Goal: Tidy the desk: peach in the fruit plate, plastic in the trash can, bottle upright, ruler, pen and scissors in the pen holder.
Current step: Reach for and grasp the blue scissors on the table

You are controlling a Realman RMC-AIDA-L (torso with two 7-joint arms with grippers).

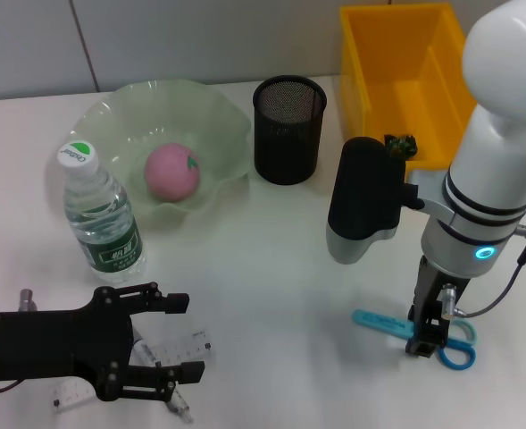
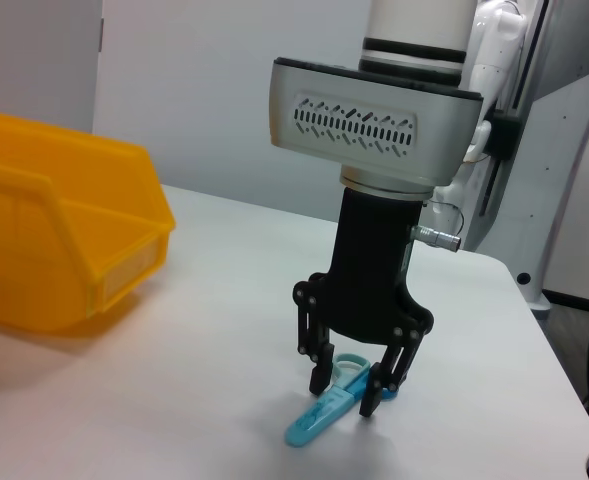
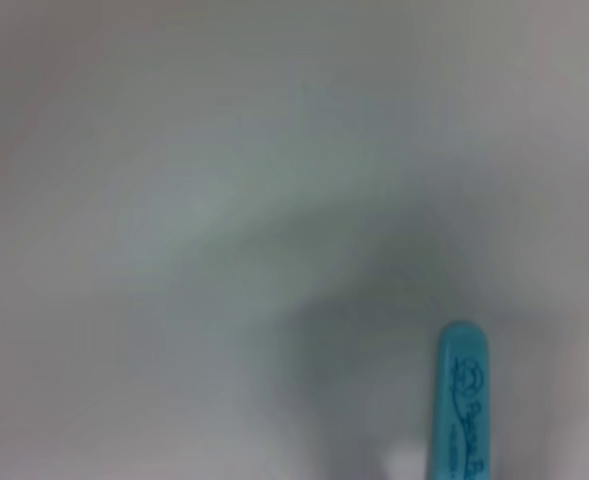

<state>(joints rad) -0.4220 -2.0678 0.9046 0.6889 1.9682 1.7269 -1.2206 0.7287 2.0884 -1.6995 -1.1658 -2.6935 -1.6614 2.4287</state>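
Observation:
The blue scissors [image 1: 383,322] lie flat on the table at the front right. My right gripper [image 1: 423,338] stands over their handle end, open, one fingertip [image 2: 319,378] on each side of the scissors [image 2: 324,415], low at the table. Only the blue tip of the scissors [image 3: 461,400] shows in the right wrist view. My left gripper [image 1: 178,335] hovers open at the front left over the clear ruler [image 1: 184,343]. A thin whitish pen [image 1: 181,409] pokes out beneath it. The pink peach [image 1: 171,170] rests in the green fruit plate [image 1: 222,121]. The bottle [image 1: 104,223] stands upright.
The black mesh pen holder [image 1: 288,128] stands behind the table's middle. A yellow bin [image 1: 405,71] sits at the back right, with a small dark green thing [image 1: 400,143] at its near rim. My right arm's bulky wrist [image 1: 363,201] hangs between the holder and the scissors.

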